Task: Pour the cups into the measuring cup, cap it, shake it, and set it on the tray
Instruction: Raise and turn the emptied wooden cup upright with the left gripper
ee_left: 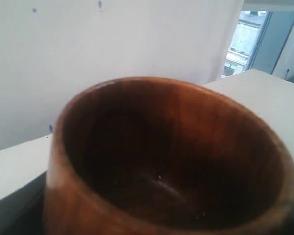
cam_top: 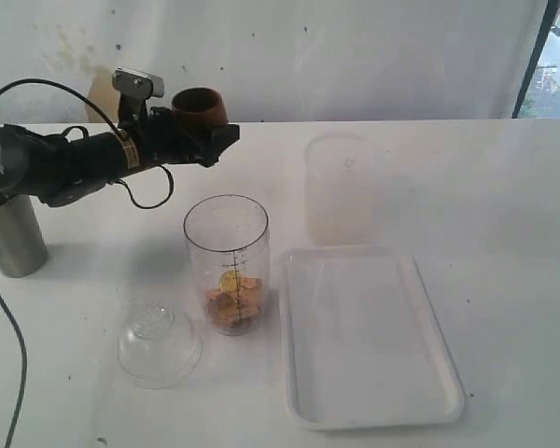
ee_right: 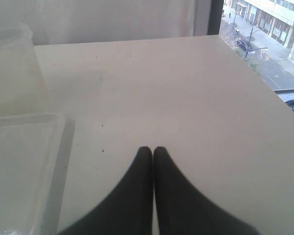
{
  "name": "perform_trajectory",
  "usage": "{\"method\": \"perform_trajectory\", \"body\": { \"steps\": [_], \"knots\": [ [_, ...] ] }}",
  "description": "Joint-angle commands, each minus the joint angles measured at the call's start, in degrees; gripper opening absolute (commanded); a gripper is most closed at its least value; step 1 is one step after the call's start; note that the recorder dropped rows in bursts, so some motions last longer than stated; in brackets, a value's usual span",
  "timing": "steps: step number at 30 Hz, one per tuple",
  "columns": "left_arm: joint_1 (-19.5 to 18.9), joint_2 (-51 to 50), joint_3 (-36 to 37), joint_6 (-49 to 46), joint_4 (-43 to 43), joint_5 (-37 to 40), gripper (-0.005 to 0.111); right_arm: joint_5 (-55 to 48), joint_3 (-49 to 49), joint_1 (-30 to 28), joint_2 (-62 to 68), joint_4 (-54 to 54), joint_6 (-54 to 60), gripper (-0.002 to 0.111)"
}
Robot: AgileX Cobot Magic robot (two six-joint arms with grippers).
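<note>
The left gripper [cam_top: 203,133] is clasping the empty-looking wooden cup [cam_top: 199,105] upright, clear of the measuring cup's [cam_top: 227,261] open mouth, while the right gripper [ee_right: 153,152] is idling pressed together.

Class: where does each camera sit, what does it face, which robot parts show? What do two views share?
Exterior: off the arms, looking down at measuring cup and tray; left arm, left tool show.
Left wrist: on the left arm, looking into wooden cup; its tool hardly shows.
Right wrist: on the right arm, facing the table; shut right tool shows.
Shared: wooden cup, exterior and left wrist.
</note>
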State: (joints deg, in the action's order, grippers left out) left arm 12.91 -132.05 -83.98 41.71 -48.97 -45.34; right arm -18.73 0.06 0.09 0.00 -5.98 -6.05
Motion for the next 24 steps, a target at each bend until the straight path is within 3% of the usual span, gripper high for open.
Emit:
{"method": "perform_trajectory", "body": {
  "steps": [1,9,14,20,24],
  "knots": [
    [-0.08,-1.88,-2.09,-0.86,0.09,-0.32,0.000,0.43,-0.06,-0.01,0.00,-0.02,-0.14,0.000],
    [-0.08,-2.30,-1.96,-3.08,0.09,5.91,0.000,0.43,-0.06,-0.01,0.00,-0.02,-0.14,0.000],
    [-0.08,-3.98,-1.82,-0.48,-0.38,5.72,0.000,0.43,-0.06,-0.01,0.00,-0.02,-0.14,0.000],
    [-0.08,-6.81,-1.82,-0.18,-3.46,-5.02,0.000,0.43,-0.06,-0.01,0.00,-0.02,-0.14,0.000],
    [-0.08,-6.81,-1.82,-0.67,-2.27,-5.37,0.000,0.43,-0.06,-0.01,0.00,0.10,-0.14,0.000]
  ]
}}
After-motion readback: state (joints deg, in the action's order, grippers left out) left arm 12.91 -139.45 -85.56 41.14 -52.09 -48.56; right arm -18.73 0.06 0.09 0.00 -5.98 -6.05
